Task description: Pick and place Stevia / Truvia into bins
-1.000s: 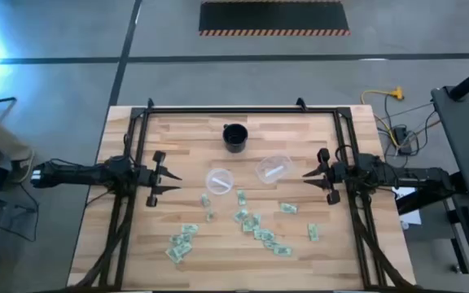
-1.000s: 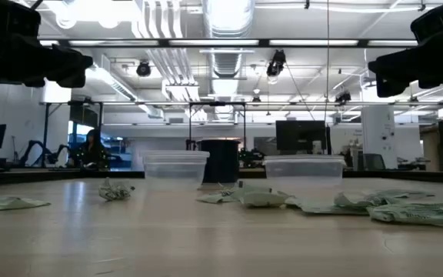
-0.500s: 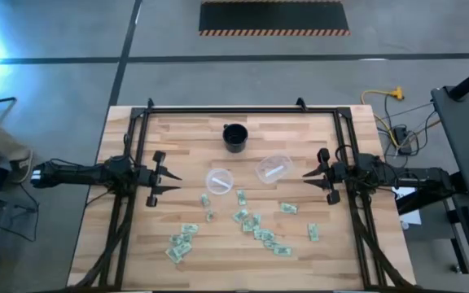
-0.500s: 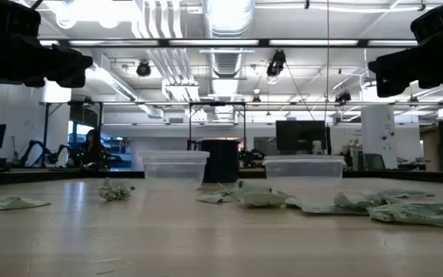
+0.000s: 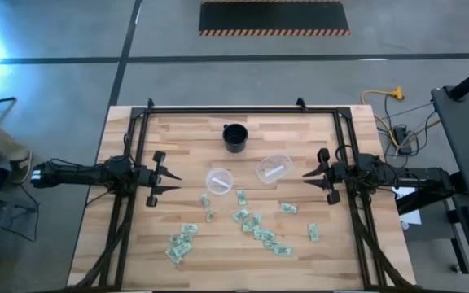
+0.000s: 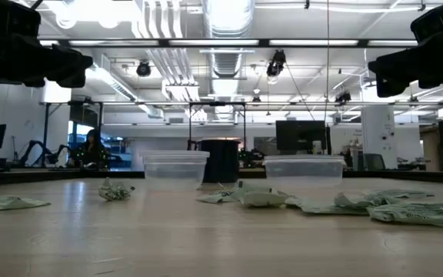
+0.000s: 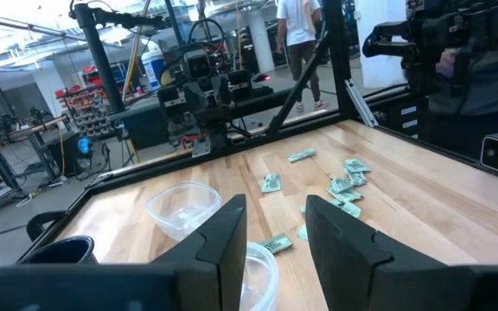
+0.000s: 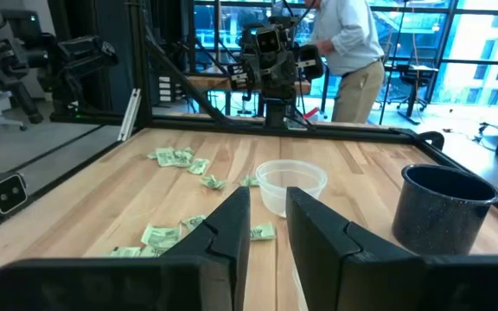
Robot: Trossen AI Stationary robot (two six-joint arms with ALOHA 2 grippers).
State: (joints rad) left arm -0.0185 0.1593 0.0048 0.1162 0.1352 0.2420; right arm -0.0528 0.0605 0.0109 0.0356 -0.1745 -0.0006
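Observation:
Many green-and-white Stevia / Truvia packets (image 5: 255, 226) lie flat and scattered over the table's near half, with a smaller heap (image 5: 181, 242) toward the near left. Two clear bins stand upright at mid-table, one (image 5: 219, 180) left of the other (image 5: 273, 168). My left gripper (image 5: 174, 177) hovers level at the left side, open with a narrow gap (image 7: 275, 207), nothing between its fingers. My right gripper (image 5: 306, 173) hovers level at the right side, open with a narrower gap (image 8: 268, 194), also holding nothing. Both point toward the bins.
A black round cup (image 5: 235, 137) stands behind the bins, toward the far edge. A black frame (image 5: 234, 109) runs along the table's far edge and both sides. People stand in the room beyond the table (image 8: 353, 52). Bare wood lies between each gripper and the bins.

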